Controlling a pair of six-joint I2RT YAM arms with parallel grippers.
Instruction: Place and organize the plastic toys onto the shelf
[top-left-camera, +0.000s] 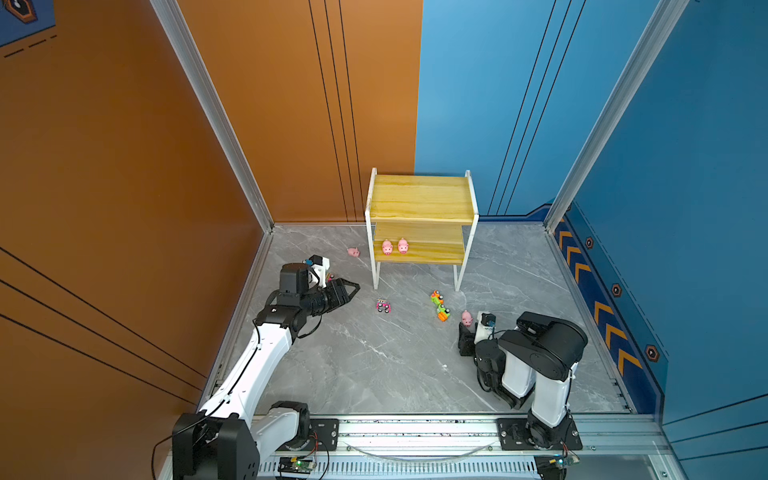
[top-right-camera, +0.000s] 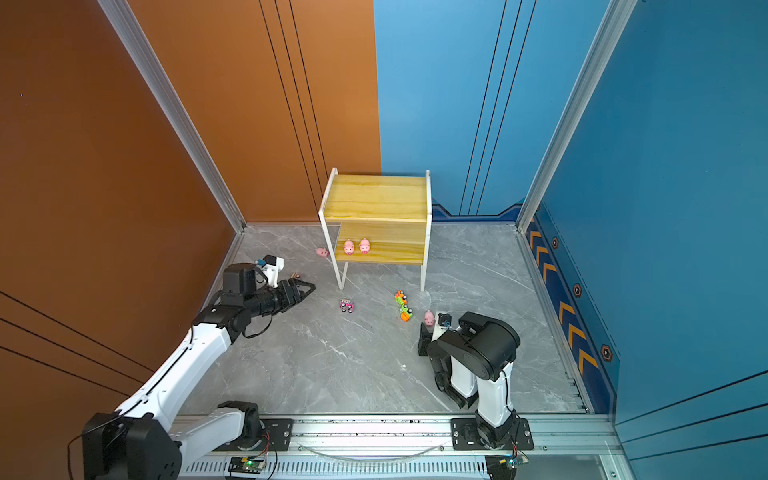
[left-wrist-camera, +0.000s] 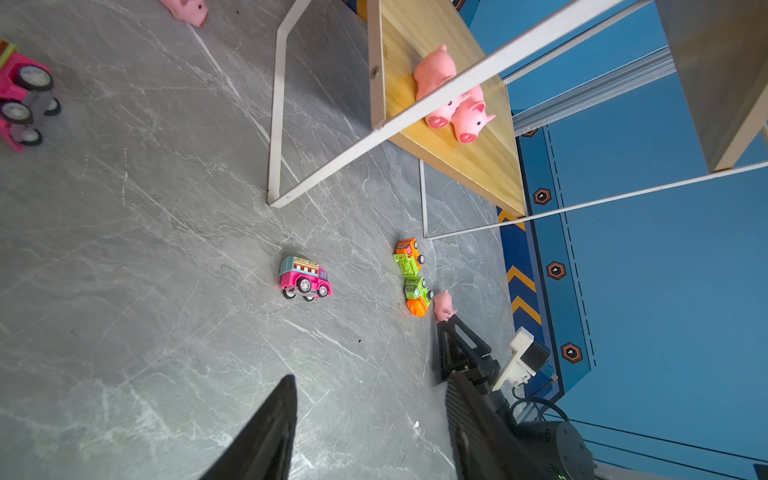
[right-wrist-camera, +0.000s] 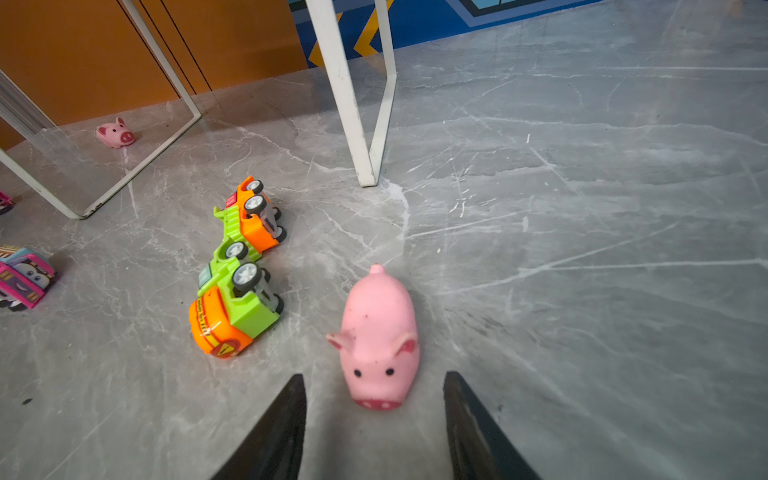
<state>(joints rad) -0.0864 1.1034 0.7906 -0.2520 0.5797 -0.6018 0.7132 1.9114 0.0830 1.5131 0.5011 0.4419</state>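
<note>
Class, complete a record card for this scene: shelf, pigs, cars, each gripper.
shelf: two wooden boards, white frame; top one bare.
pigs: two pigs side by side on the lower board; third pig on the floor left of the shelf; fourth pig at the right gripper.
cars: pink car on its side; two green-and-orange cars on their sides, end to end; second pink car near the left gripper.
left gripper: open, empty.
right gripper: open, straddling the fourth pig's snout.
</note>
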